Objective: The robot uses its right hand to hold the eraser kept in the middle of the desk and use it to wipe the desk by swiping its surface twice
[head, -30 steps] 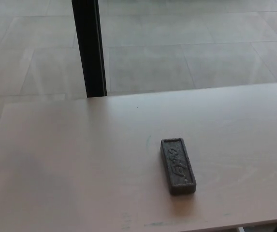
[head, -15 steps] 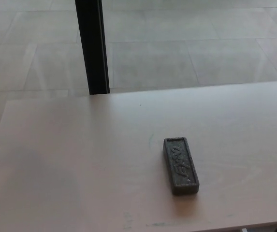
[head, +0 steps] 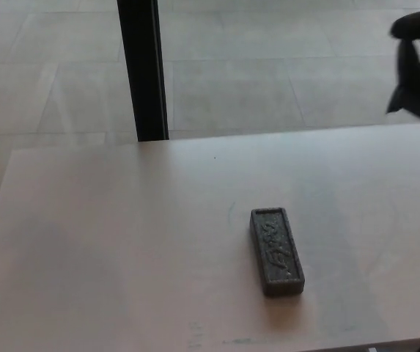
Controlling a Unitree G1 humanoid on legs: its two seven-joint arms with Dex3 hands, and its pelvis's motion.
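Observation:
A dark grey rectangular eraser lies flat on the pale desk, a little right of the middle, its long side running front to back. My right hand shows as a black blurred shape at the upper right edge of the head view, well above and to the right of the eraser and holding nothing. Its fingers are too blurred to read. My left hand does not show.
A black vertical post stands behind the desk's far edge, left of centre. Grey tiled floor lies beyond the desk. Faint green marks sit near the desk's front edge.
My right hand has come into the picture at the upper right. The view has shifted slightly; the eraser itself has not moved on the desk.

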